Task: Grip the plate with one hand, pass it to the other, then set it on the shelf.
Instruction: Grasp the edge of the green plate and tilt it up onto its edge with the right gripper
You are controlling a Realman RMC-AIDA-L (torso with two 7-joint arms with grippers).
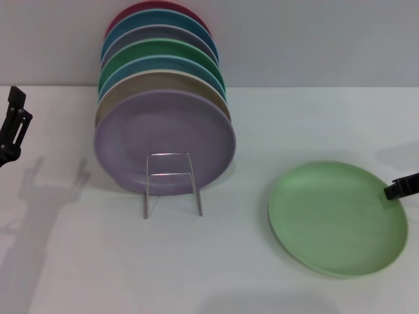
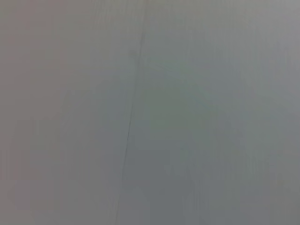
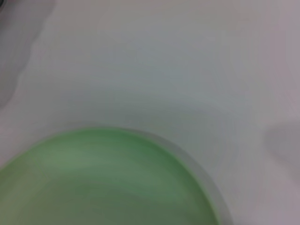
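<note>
The light green plate (image 1: pixel 337 219) lies flat on the white table at the right; the right wrist view shows part of this plate (image 3: pixel 103 183) from above. My right gripper (image 1: pixel 400 188) reaches in from the right edge, its black tip over the plate's right rim. My left gripper (image 1: pixel 14 124) hangs at the far left edge, well away from the plate. The silver wire shelf (image 1: pixel 169 174) stands at the centre left, with its upright loop at the front. The left wrist view shows only a plain grey surface.
Several plates stand on edge in the shelf, a lilac plate (image 1: pixel 163 131) foremost, with tan, blue, dark green and red ones behind it. A grey wall rises behind them. The white table (image 1: pixel 65 261) stretches in front of the shelf.
</note>
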